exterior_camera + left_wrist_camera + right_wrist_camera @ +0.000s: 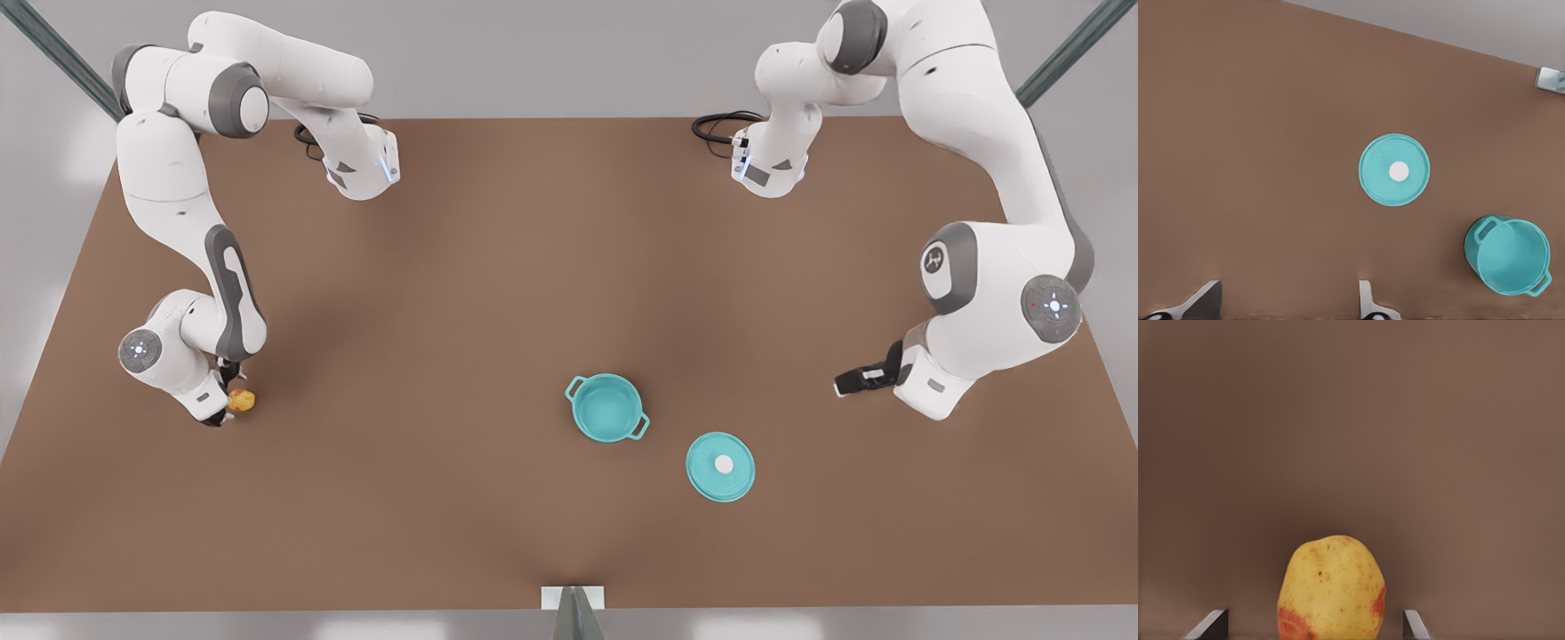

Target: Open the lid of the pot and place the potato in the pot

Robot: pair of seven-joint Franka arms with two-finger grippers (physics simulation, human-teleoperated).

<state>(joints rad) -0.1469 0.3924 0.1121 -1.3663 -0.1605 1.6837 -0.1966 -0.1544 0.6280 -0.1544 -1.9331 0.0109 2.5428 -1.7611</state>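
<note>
Potato (1331,588) between right claw (1315,628) fingers

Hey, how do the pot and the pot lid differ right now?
The pot stands upright, open and empty, showing a teal inside; the pot lid lies flat on the table beside it, not touching. The pot is deep, with two loop handles on opposite sides; the pot lid is a thin disc with a small white knob at its centre. Both are round, teal and similar in width.

Potato (1331,588) sits btwn my right gripper (1315,625) fingertips (1210,623), w/ gaps both sides, so I'm spread wide. Yellow skin, reddish patches low. Brown table (1351,420) beyond.
</note>
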